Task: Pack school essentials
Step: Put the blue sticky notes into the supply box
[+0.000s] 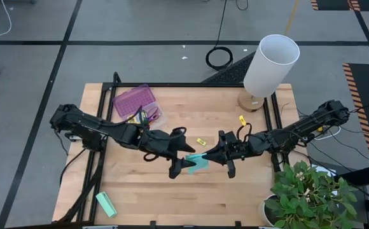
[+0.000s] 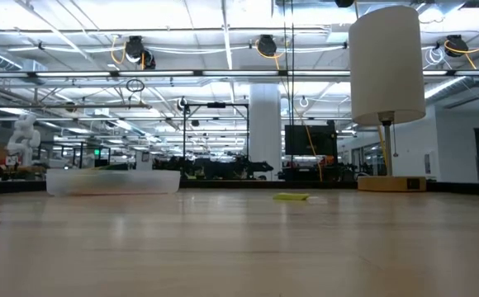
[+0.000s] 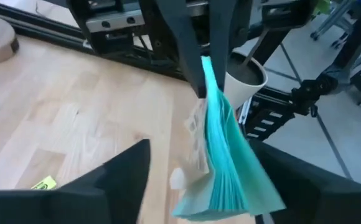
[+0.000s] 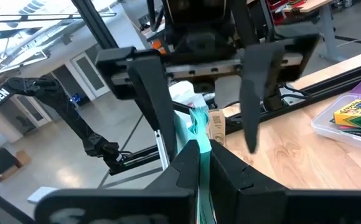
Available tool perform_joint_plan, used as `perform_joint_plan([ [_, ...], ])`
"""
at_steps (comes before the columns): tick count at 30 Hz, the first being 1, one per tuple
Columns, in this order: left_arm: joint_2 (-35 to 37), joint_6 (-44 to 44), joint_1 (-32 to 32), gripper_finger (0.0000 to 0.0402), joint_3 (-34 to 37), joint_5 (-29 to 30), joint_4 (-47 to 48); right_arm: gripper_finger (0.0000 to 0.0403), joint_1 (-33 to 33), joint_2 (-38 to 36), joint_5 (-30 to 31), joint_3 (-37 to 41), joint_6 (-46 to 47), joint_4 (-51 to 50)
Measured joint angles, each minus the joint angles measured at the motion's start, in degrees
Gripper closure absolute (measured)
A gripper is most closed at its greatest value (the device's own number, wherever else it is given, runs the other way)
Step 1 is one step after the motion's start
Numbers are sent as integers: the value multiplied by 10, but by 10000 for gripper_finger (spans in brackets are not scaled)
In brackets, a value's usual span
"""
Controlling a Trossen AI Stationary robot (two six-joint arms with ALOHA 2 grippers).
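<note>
Right claw point(image 1: 211, 157) over table centre, fingers clamped on edge of cyan sticky-note pad point(image 1: 198, 163), pad held above wood, hanging tilted. Left claw point(image 1: 179, 160) facing it from left, fingers spread wide apart on either side of pad, not gripping. Purple tray point(image 1: 134, 100) at far left of table point(image 1: 172, 197), crayon box point(image 4: 359, 116) and pens inside. Small yellow piece point(image 1: 201, 141) on wood just beyond claws. Mint-green block point(image 1: 106, 204) at near left corner. White lamp point(image 1: 268, 69) at far right.

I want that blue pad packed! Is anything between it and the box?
Yes. The right gripper pinches the cyan square sticky-note pad; the left arm lies between it and the purple-lidded clear box.
</note>
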State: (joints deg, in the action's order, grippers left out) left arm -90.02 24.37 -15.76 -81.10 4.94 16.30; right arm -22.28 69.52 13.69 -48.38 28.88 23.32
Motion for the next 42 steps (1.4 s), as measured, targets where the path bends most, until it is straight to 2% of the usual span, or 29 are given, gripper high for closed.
perform_joint_plan([
  [12, 2, 2, -1, 364, 0, -2, 19, 392, 0, 0, 2, 0, 3, -2],
  [14, 2, 10, -1, 387, 0, -3, 20, 392, 1, 0, 2, 0, 4, -2],
  [19, 2, 28, -1, 370, 0, 0, 20, 391, 1, 0, 1, 0, 4, -1],
  [22, 2, 28, -1, 364, 0, 1, 23, 377, 1, 0, 2, 0, 8, -1],
  [28, 24, 32, 1, 391, 0, 1, 89, 281, 0, 0, 28, 0, 57, -1],
  [34, 70, 31, 14, 376, 0, -1, 182, 180, 1, 0, 28, 0, 132, -70],
  [37, 106, 39, 22, 387, 0, -4, 246, 155, 0, 0, 28, 0, 176, -101],
  [42, 164, 65, 43, 385, 0, -4, 363, 148, 0, 0, 28, 0, 215, -112],
])
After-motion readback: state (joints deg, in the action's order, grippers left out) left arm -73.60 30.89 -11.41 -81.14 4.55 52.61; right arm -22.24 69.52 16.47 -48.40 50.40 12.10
